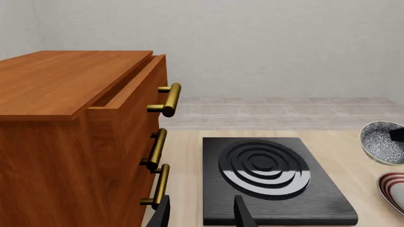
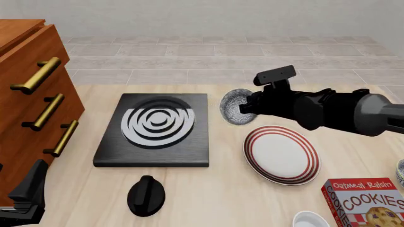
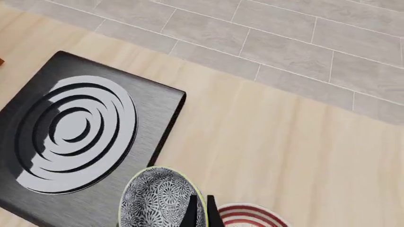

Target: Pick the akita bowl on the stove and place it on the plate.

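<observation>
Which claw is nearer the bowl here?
Right. The right claw is pinching the bowl by its rim, lifted between stove and plate; the left claw hovers by the cabinet, well away.

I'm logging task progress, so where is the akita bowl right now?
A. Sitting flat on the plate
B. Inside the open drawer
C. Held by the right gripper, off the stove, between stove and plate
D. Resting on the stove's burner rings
C: the right gripper pinches the akita bowl by its rim, tilted, beside the stove and behind the plate.
</observation>
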